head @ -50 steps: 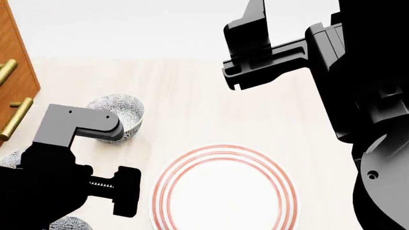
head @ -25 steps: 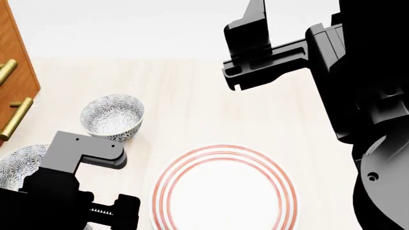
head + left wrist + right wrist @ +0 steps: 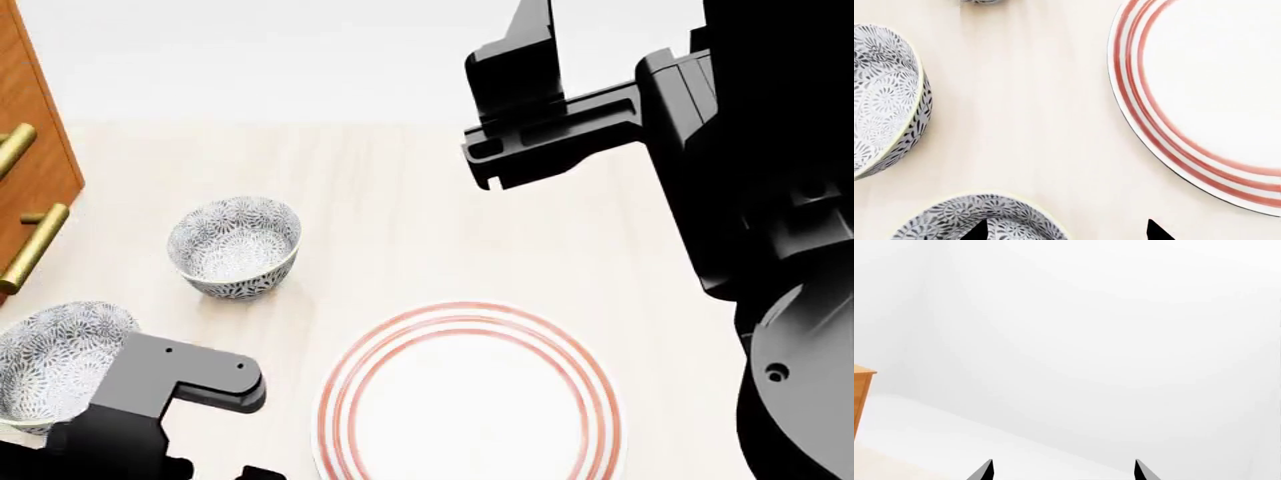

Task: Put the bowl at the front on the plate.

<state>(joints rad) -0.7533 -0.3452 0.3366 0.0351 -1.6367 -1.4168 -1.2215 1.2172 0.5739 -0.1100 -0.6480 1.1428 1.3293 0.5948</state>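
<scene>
Three patterned grey-blue bowls show in the left wrist view. The bowl at the front (image 3: 981, 220) lies right under my left gripper (image 3: 1064, 232), which is open. One fingertip (image 3: 977, 231) hangs over the bowl's inside and the other (image 3: 1155, 232) over the table beyond its rim. In the head view my left arm (image 3: 160, 390) hides this bowl. The red-ringed white plate (image 3: 1201, 100) (image 3: 467, 400) lies just to the right. My right gripper (image 3: 1064, 471) is open and empty, raised high (image 3: 514, 110) and facing the white wall.
A second bowl (image 3: 60, 362) (image 3: 884, 100) sits at the left, and a third bowl (image 3: 234, 245) stands farther back, only a sliver (image 3: 981, 1) in the left wrist view. A wooden cabinet (image 3: 27, 160) with brass handles borders the table's left side.
My left arm has drawn back toward the near edge in the head view, uncovering the far bowl and the left bowl. The right arm has not moved.
</scene>
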